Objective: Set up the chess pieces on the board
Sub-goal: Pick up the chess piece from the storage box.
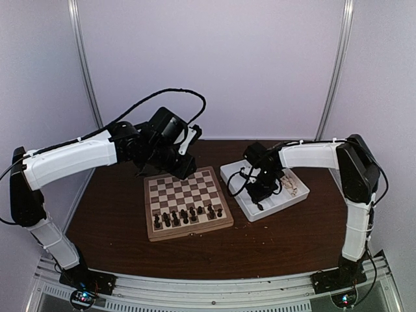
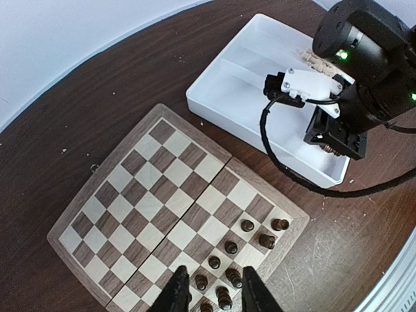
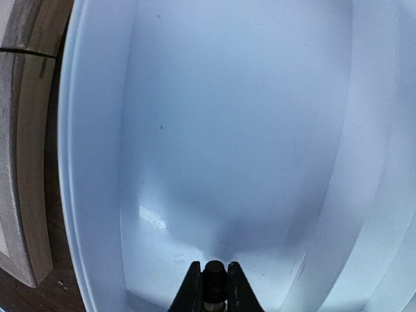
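Dark chess piece sits pinched between the right jaws, above tray.

From above, the chess pieces are too small to tell by kind, and the left arm hides part of the far edge of the board. The left wrist view's bottom edge cuts off the board's near corner. The dark chess piece between the right jaws is cropped, its kind unclear.

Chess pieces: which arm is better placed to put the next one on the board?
Right. The right end effector is shut on a dark chess piece over the white tray, so it looks ready to carry it across. The left end effector hangs open above the board, holding nothing.
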`<state>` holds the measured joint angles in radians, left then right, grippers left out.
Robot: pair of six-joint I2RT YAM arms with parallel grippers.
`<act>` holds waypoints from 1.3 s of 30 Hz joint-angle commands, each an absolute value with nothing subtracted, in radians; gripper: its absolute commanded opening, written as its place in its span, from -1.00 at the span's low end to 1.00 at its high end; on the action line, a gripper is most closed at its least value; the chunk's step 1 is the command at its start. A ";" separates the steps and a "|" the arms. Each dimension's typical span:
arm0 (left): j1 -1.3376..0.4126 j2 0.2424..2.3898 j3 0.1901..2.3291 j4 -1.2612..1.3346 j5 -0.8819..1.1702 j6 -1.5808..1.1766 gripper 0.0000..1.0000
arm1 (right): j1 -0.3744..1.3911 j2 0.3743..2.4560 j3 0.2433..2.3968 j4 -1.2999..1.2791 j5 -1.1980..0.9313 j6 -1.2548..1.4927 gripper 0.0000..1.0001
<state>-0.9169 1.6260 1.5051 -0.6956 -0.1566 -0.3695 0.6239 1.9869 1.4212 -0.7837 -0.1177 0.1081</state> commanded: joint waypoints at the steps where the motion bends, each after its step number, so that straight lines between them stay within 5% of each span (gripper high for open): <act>1: -0.908 1.591 1.502 -0.653 -0.157 -0.371 -0.42 | 0.627 1.861 1.396 -0.724 -0.061 0.106 -0.86; 15: -0.885 1.576 1.429 -0.534 -0.010 -0.421 -0.42 | 0.627 1.574 1.211 -0.338 -0.142 0.121 -0.82; 20: -0.875 1.588 1.400 -0.427 0.126 -0.445 -0.20 | 0.627 1.521 1.183 -0.237 -0.180 0.173 -0.83; 39: -0.896 1.738 1.313 0.114 0.312 -0.475 -0.17 | 0.644 1.310 1.030 0.089 -0.184 0.679 -0.89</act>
